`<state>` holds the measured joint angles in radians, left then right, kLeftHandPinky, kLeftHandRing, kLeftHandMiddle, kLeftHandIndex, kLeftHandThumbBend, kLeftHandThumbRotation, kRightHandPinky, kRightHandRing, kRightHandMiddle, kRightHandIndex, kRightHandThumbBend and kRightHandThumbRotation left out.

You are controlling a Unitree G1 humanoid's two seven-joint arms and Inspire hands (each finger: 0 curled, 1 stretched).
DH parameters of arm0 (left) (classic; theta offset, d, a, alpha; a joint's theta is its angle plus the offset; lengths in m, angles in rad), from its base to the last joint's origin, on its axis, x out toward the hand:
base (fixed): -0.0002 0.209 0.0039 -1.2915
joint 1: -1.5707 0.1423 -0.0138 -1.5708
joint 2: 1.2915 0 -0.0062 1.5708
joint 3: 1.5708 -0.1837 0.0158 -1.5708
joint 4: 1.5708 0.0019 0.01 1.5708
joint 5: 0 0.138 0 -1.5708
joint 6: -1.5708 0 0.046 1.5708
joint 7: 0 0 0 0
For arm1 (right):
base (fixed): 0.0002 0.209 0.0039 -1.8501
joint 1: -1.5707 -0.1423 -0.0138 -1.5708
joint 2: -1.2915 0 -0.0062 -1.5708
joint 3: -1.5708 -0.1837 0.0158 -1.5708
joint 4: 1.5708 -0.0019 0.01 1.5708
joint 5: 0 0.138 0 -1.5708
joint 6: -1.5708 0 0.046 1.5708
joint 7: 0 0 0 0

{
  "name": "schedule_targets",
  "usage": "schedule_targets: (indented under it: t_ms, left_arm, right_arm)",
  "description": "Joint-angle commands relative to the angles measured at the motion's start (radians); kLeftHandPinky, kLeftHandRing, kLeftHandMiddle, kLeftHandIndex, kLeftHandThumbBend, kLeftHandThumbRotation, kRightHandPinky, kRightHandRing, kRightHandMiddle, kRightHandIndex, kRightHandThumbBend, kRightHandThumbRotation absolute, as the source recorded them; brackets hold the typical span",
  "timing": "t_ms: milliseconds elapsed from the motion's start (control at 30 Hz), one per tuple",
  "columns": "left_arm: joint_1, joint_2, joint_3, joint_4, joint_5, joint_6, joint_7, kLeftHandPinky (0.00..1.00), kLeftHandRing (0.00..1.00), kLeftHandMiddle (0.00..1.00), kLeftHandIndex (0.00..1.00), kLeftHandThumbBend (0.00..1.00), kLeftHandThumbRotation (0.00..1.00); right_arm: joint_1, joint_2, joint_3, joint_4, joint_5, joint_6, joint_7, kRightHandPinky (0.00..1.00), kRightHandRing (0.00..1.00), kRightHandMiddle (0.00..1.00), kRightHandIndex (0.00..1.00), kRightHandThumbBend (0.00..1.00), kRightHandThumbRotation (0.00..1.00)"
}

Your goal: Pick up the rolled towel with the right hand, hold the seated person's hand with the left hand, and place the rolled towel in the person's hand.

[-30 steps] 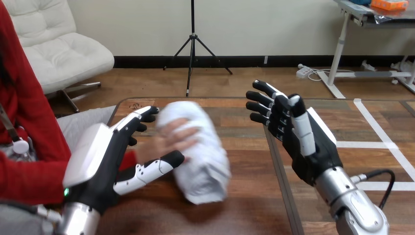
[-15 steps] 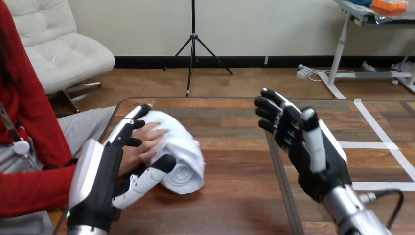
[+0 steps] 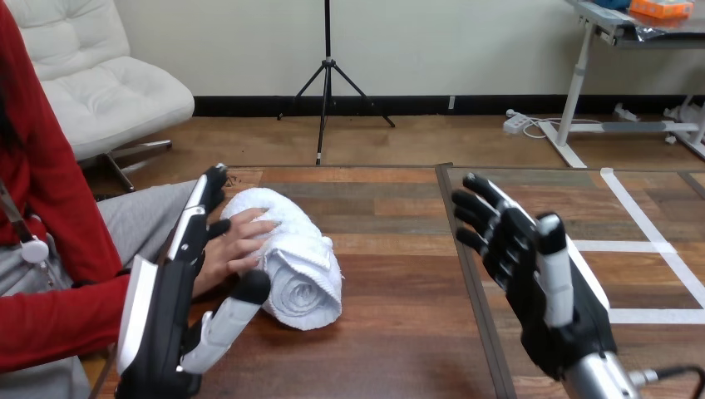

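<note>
Near the left edge of the wooden table (image 3: 399, 332), the rolled towel (image 3: 293, 253) lay on the wood with its spiral end facing the robot, and the person's hand (image 3: 231, 249) was draped over its left flank, fingertips on the cloth. By my read the placing step was as good as done, with the towel in the person's keeping. The next move called for a clean withdrawal, both robot hands drawing off without nudging the roll or the person's hand.

Working outward, the left hand (image 3: 166, 320) stood on edge just beside the person's hand. Its fingers (image 3: 195, 218) ran straight along the back of that hand, and its thumb (image 3: 229, 320) reached out beneath, tip right at the towel's near end. Nothing curled round anything, so it was released, not grasping; whether it touched the person's hand I couldn't tell. Further out, the right hand (image 3: 540, 283) hovered over the table's right half, well apart from the towel, fingers spread and slack, holding nothing.
</note>
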<state>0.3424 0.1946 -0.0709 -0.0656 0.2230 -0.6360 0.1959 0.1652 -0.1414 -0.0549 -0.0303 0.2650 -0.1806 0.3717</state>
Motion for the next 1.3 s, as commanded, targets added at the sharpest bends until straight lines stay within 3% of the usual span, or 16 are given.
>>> schedule_targets:
  t_ms: [0,367,600,967,1267]
  left_arm:
    - [-0.004,-0.026,-0.008,-0.004,-0.029,-0.048,-0.016,0.94,0.98,0.97,0.96,0.83,1.00]
    - [0.058,-0.070,-0.030,-0.046,-0.088,-0.049,-0.067,0.90,0.96,0.97,0.97,0.84,1.00]
    - [0.081,-0.072,-0.046,-0.058,-0.130,-0.046,-0.114,0.88,0.94,0.95,0.97,0.82,1.00]
    - [0.107,-0.077,-0.071,-0.071,-0.213,-0.022,-0.186,0.87,0.93,0.94,0.96,0.78,1.00]
    - [0.129,-0.085,-0.092,-0.098,-0.233,0.011,-0.211,0.87,0.91,0.92,0.94,0.78,1.00]
  right_arm:
    - [0.016,0.023,0.003,-0.088,0.017,-0.035,-0.005,0.94,0.93,0.90,0.90,1.00,1.00]
    - [0.113,0.054,0.024,-0.148,0.010,-0.075,-0.009,0.92,0.90,0.89,0.89,1.00,1.00]
    - [0.161,0.070,0.043,-0.165,-0.003,-0.112,-0.010,0.92,0.89,0.89,0.89,1.00,1.00]
    - [0.196,0.082,0.065,-0.165,0.001,-0.129,-0.013,0.91,0.88,0.89,0.89,1.00,1.00]
    - [0.212,0.081,0.078,-0.166,-0.003,-0.130,-0.019,0.89,0.87,0.88,0.89,1.00,1.00]
